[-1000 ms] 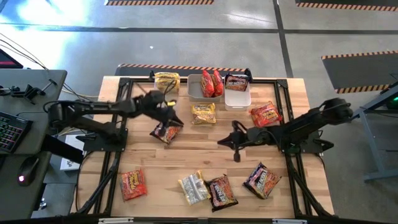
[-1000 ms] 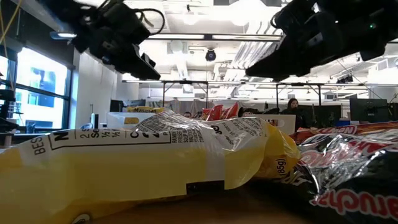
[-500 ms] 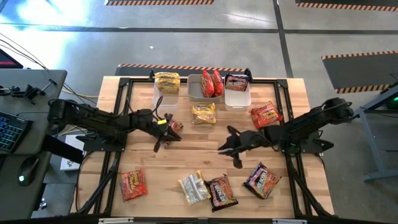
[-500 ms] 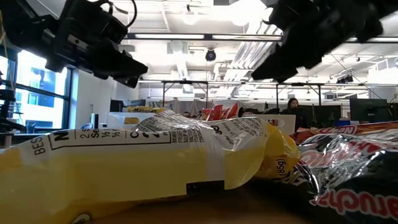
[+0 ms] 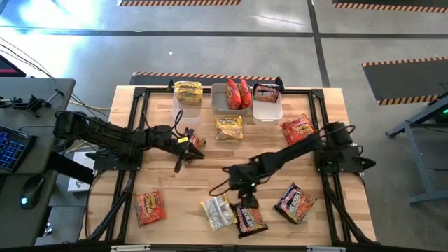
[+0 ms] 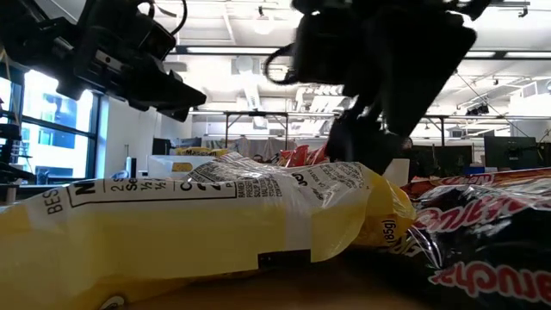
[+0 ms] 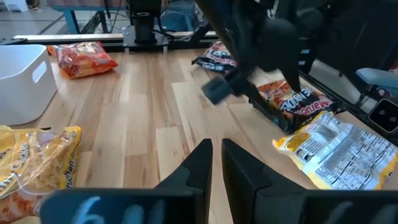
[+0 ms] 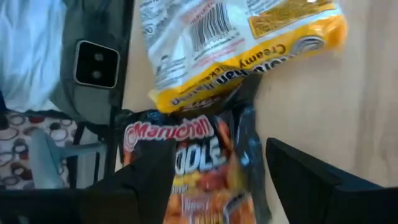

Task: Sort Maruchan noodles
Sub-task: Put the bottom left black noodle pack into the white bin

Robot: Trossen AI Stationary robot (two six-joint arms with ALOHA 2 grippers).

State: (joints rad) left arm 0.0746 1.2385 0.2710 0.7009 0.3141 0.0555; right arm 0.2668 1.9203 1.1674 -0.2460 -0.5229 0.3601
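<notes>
My right gripper (image 5: pixel 243 199) is open and hangs over the far end of a dark Maruchan packet (image 5: pixel 249 216) that lies flat near the table's front edge. In the right wrist view its two fingers stand apart on either side of that packet (image 8: pixel 193 162), with a yellow packet (image 8: pixel 236 50) beside it. Whether the fingers touch the packet, I cannot tell. My left gripper (image 5: pixel 179 161) is shut and empty (image 7: pixel 216 163) left of the table's middle, beside a dark-red packet (image 5: pixel 195 142).
Three white tubs stand at the far edge, holding a yellow packet (image 5: pixel 187 91), red packets (image 5: pixel 238 94) and a dark packet (image 5: pixel 267 91). Loose packets lie at the middle (image 5: pixel 229 127), right (image 5: pixel 299 129), near right (image 5: pixel 295 203), near middle (image 5: pixel 218 212) and near left (image 5: pixel 149 207).
My right gripper has swung from the table's middle toward the near edge and a little left, coming down over the dark packet. My left gripper went from near the far tubs toward the near edge and has since kept still.
</notes>
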